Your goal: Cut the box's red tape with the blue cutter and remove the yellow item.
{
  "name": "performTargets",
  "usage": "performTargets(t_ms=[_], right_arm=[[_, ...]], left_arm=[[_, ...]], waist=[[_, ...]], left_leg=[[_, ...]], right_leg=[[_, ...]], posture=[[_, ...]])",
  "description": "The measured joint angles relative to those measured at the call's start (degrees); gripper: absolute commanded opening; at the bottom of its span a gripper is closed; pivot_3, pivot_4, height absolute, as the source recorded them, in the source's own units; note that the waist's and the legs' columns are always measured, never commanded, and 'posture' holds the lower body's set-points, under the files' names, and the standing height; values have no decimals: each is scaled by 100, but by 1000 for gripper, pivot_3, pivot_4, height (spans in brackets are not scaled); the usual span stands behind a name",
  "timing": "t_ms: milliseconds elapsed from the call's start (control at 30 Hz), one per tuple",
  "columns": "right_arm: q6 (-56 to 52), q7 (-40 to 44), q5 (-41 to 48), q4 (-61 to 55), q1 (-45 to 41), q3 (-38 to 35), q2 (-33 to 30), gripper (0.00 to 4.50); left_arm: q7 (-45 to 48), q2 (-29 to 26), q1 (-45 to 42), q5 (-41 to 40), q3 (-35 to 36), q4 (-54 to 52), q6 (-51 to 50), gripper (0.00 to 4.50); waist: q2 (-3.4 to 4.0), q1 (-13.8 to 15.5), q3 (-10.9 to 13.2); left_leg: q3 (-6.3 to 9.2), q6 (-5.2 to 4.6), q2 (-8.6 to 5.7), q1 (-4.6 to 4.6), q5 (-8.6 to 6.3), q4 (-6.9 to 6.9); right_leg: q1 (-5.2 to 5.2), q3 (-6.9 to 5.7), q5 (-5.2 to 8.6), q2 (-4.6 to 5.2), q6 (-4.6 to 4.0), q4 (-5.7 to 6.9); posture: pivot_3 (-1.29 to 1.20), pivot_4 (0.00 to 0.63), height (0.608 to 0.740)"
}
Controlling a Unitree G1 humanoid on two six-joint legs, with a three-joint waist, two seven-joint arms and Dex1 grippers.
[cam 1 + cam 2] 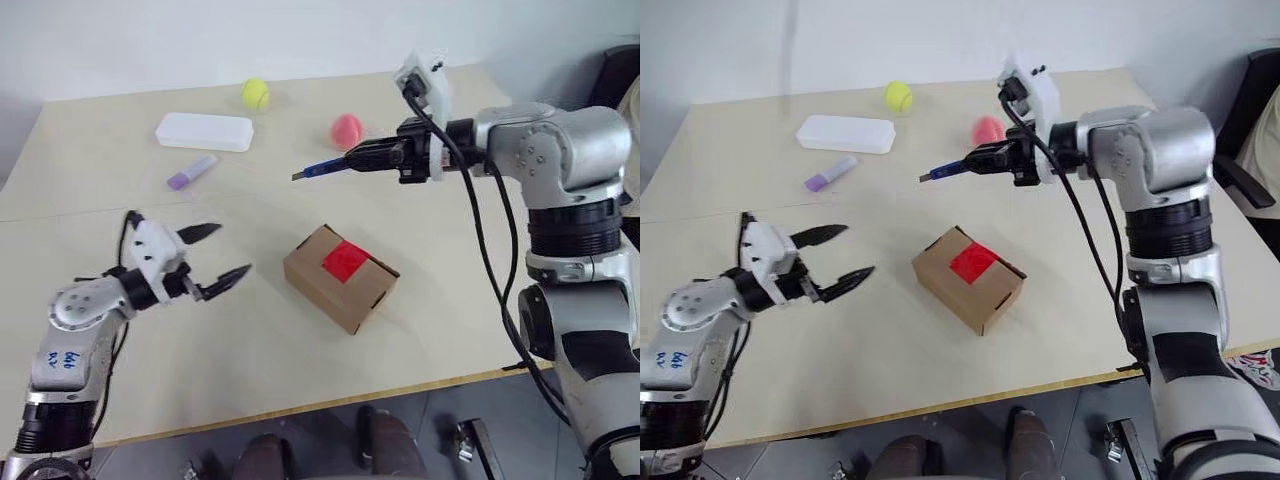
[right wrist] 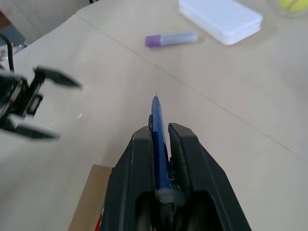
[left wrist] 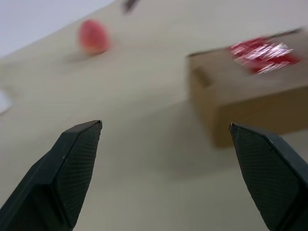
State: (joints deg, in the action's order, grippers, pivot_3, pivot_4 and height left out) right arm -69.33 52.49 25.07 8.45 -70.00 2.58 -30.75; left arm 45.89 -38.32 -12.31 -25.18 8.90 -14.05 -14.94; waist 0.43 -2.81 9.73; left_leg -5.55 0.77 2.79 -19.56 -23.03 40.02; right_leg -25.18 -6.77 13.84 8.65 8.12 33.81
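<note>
Cutter in hand, tape not yet cut.

The right claw (image 1: 372,156) grips the blue cutter (image 1: 322,168) above the bench (image 1: 100,180); the left claw (image 1: 216,255) stands wide, just beside the box (image 1: 325,280) mid-bench. The red tape (image 1: 346,260) looks intact; next, the tip must come down onto it, likely with the box steadied.

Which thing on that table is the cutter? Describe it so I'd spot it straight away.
Start at the brown cardboard box with the red tape near the middle of the table. Above and behind it, the right gripper is shut on the blue cutter, a slim dark stick held in the air. The stubby lilac marker lies flat on the table instead.
</note>
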Motion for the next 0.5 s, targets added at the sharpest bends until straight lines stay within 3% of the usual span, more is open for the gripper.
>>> performTargets(t_ms=[167, 433, 500], right_arm=[[-580, -348, 325, -952, 540, -528, -392, 163], [-1200, -1067, 654, -1942, 1042, -1200, -514, 163], [-1366, -1230, 779, -2234, 1140, -1286, -500, 163]], left_arm=[[78, 172, -588, -289, -709, -539, -817, 2624], [49, 613, -1684, -115, -1638, -391, -1513, 101], [19, 653, -2003, 148, -1904, -157, -1569, 0]], waist=[[-1, 41, 0], [-2, 120, 1], [-2, 129, 1]], left_leg=[[0, 0, 0, 1, 0, 2], [-8, 0, -1, 2, 1, 14], [-8, 0, -2, 5, 1, 11]], right_leg=[[0, 1, 0, -1, 0, 1], [3, 10, -1, -1, -1, 1], [3, 9, -1, -2, -2, 1]], posture=[[0, 150, 740], [0, 150, 740], [0, 150, 740]])
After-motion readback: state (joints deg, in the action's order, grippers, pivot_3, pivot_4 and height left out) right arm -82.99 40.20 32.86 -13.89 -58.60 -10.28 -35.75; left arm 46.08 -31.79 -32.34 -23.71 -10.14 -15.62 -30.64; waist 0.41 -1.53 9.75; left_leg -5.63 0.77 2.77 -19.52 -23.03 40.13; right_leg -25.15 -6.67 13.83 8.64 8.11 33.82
